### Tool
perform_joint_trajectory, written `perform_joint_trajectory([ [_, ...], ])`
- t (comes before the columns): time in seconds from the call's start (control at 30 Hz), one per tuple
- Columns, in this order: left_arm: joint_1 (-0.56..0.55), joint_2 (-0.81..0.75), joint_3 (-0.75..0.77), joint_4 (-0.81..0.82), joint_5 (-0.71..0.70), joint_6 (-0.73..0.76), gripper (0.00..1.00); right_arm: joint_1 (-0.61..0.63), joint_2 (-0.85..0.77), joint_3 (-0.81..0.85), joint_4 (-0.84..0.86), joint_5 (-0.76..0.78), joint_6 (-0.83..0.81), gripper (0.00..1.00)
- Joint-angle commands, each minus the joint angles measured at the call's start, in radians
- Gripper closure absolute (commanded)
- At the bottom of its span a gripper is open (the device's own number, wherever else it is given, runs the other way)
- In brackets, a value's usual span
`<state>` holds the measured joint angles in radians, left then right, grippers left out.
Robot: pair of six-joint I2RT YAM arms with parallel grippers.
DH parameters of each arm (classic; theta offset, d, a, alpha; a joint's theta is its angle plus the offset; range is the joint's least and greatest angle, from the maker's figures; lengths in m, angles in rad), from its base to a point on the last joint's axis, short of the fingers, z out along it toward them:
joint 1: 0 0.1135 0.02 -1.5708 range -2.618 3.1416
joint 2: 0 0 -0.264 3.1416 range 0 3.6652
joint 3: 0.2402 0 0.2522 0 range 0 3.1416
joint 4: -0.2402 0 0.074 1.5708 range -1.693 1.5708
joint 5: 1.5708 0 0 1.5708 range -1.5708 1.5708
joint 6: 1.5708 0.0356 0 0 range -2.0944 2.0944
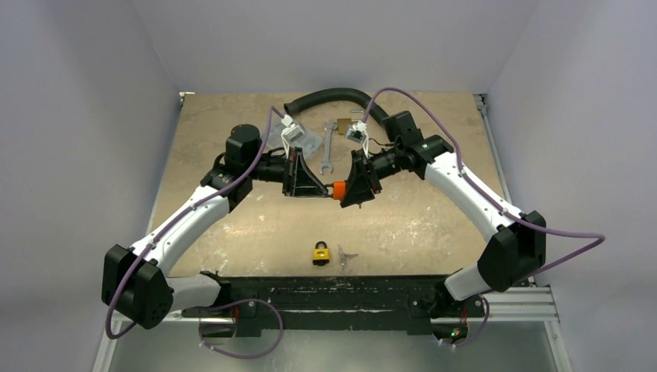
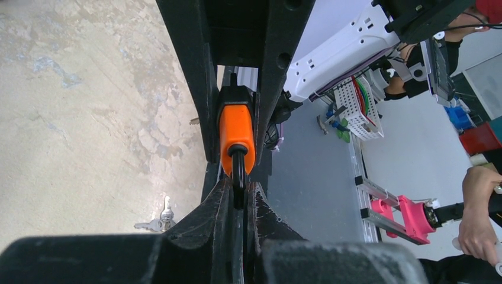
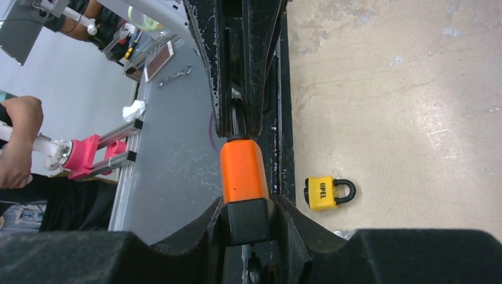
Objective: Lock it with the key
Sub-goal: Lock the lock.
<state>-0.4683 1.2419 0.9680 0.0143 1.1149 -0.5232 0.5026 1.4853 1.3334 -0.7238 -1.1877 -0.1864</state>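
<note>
An orange padlock [image 1: 338, 190] with a black base is held in mid-air between my two grippers, above the table's middle. My left gripper [image 1: 324, 190] is shut on its black shackle [image 2: 238, 177], below the orange body [image 2: 237, 133] in the left wrist view. My right gripper [image 1: 347, 191] is shut on the black base [image 3: 247, 220], with the orange body [image 3: 241, 171] sticking out ahead. A yellow padlock [image 1: 321, 252] lies on the table near the front edge, and also shows in the right wrist view [image 3: 324, 192]. A small bunch of silver keys [image 1: 345, 255] lies just right of it, and shows in the left wrist view [image 2: 157, 220].
A silver wrench [image 1: 328, 146], a clear plastic bag [image 1: 302, 141] and a small brass lock [image 1: 343, 124] lie at the back of the table. A black hose [image 1: 333, 96] curves along the far edge. A black strip [image 1: 333, 285] runs along the front edge.
</note>
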Motion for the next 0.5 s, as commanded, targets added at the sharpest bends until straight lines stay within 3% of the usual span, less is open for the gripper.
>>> perform_joint_trajectory([
  [0.0, -0.105, 0.028, 0.012, 0.092, -0.037, -0.004, 1.0, 0.087, 0.018, 0.096, 0.194, -0.042, -0.021, 1.0],
  [0.13, -0.077, 0.012, 0.061, -0.069, -0.092, 0.127, 1.0, 0.084, 0.009, 0.09, 0.153, -0.043, -0.072, 1.0],
  [0.23, -0.022, -0.009, 0.074, -0.094, -0.089, 0.15, 1.0, 0.077, -0.006, 0.078, 0.134, -0.017, -0.098, 1.0],
  [0.33, 0.005, -0.021, 0.096, -0.136, -0.089, 0.192, 1.0, 0.047, -0.017, 0.072, 0.116, -0.009, -0.114, 0.82],
  [0.47, 0.016, -0.03, 0.121, -0.206, -0.094, 0.252, 1.0, -0.024, -0.023, 0.082, 0.071, 0.017, -0.141, 0.42],
])
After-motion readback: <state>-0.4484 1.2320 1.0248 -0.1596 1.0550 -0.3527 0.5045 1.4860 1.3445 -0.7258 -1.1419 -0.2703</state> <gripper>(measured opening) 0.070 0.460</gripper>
